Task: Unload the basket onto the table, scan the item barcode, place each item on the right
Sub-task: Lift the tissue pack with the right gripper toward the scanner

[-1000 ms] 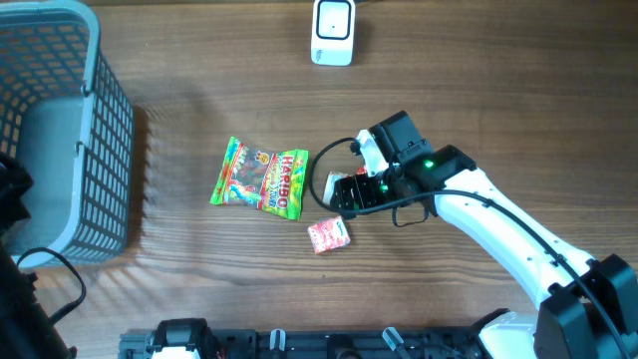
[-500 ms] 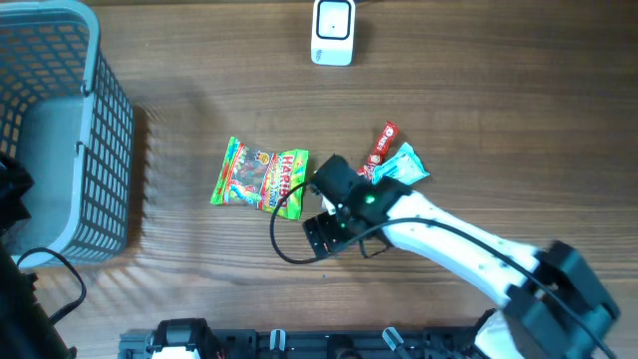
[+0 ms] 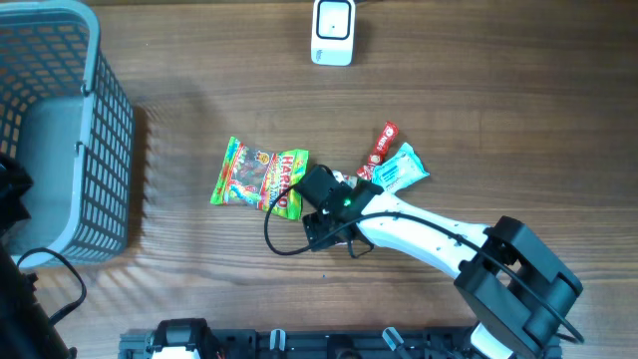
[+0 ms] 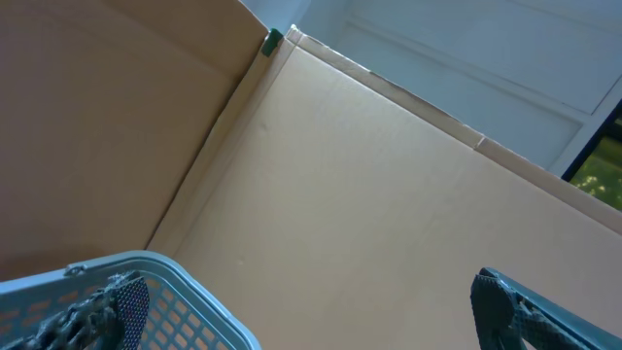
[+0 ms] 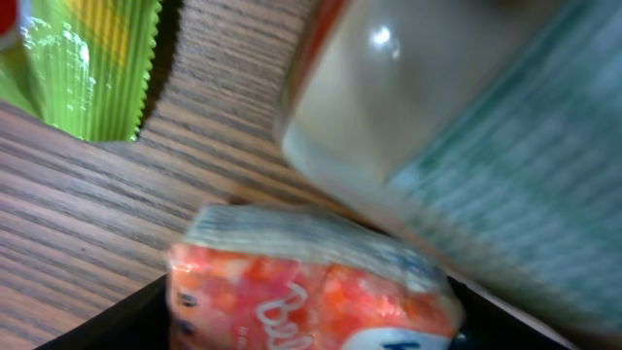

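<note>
A small red-and-pink snack packet (image 5: pixel 311 287) lies on the wooden table, right between the jaws of my right gripper (image 5: pixel 311 326). The dark jaws stand open close on either side of it, and I cannot tell whether they touch it. From above, the right gripper (image 3: pixel 327 229) covers this packet, just right of the green Haribo bag (image 3: pixel 257 179). The white barcode scanner (image 3: pixel 333 32) stands at the table's far edge. My left gripper (image 4: pixel 306 321) is wide open and empty, above the basket rim (image 4: pixel 194 287).
A red bar (image 3: pixel 383 144) and a teal packet (image 3: pixel 402 168) lie just beyond the right arm. A large grey-blue basket (image 3: pixel 95 120) fills the left side. The green bag's edge (image 5: pixel 87 68) and a blurred grey and pale green item show in the right wrist view.
My right arm has swung left and toward the front edge, uncovering the red bar and teal packet, and come down over the small red packet. Its jaws have narrowed. The left arm is still.
</note>
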Robot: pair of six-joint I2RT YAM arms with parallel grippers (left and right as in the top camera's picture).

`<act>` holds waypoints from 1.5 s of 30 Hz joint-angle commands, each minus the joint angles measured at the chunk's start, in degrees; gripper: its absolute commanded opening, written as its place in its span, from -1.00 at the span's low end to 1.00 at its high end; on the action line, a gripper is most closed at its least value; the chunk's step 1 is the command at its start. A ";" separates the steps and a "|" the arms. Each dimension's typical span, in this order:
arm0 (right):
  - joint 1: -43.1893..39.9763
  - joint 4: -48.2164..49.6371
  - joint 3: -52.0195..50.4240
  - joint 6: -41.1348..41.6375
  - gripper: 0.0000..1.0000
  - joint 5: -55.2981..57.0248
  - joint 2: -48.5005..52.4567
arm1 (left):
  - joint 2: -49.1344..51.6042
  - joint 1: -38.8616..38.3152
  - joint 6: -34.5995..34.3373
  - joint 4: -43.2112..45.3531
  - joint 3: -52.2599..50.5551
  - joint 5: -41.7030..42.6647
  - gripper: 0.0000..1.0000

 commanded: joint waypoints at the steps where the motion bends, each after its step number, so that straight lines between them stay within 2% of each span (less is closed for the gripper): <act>1: 0.00 0.87 0.74 0.98 0.45 2.01 0.83 | -0.52 0.37 -0.55 0.17 -0.15 -0.94 1.00; 4: -0.02 0.92 0.74 0.94 0.27 2.03 0.83 | -0.52 0.37 -0.59 0.20 -0.15 -0.92 1.00; 7: -0.04 -0.87 2.62 0.96 0.24 3.06 0.81 | -1.16 0.37 -2.03 -0.26 -0.15 1.22 1.00; 10: -0.04 -7.58 10.51 1.03 0.09 2.34 0.81 | -4.31 0.37 -2.03 -0.68 -0.15 7.56 1.00; 13: -0.04 -14.86 19.04 1.16 -0.04 -0.79 0.59 | -8.87 0.37 -2.01 -1.09 -0.15 8.72 1.00; 18: -0.04 -25.62 30.82 1.73 -0.07 -1.95 0.42 | -20.41 0.37 -2.01 -1.16 -0.15 11.72 1.00; 22: -0.20 -30.77 36.44 4.57 -0.08 -2.80 0.37 | -24.48 0.37 -1.27 -1.70 -0.15 14.73 1.00; 29: -6.91 -36.48 38.23 4.22 -0.09 -19.19 0.37 | -28.74 0.37 -1.38 0.35 -4.26 14.73 1.00; 33: -14.27 -37.92 38.23 -0.02 -0.09 -32.35 0.37 | -33.33 0.37 -1.38 6.80 -14.14 14.75 1.00; 36: -17.92 -40.13 38.23 -0.72 -0.09 -34.75 0.37 | -40.33 0.37 -1.40 11.98 -22.27 14.78 1.00; 39: -19.96 -40.37 38.23 -2.03 -0.09 -35.39 0.37 | -39.26 -0.24 -1.38 14.75 -25.73 18.01 1.00; 42: -20.65 -35.76 38.23 -5.20 -0.09 -35.06 0.37 | -39.36 -0.39 -1.40 16.63 -28.15 19.45 1.00; 45: -20.68 -21.05 38.23 -7.58 -0.20 -25.75 0.37 | -39.34 -0.28 -1.40 16.70 -30.60 13.97 1.00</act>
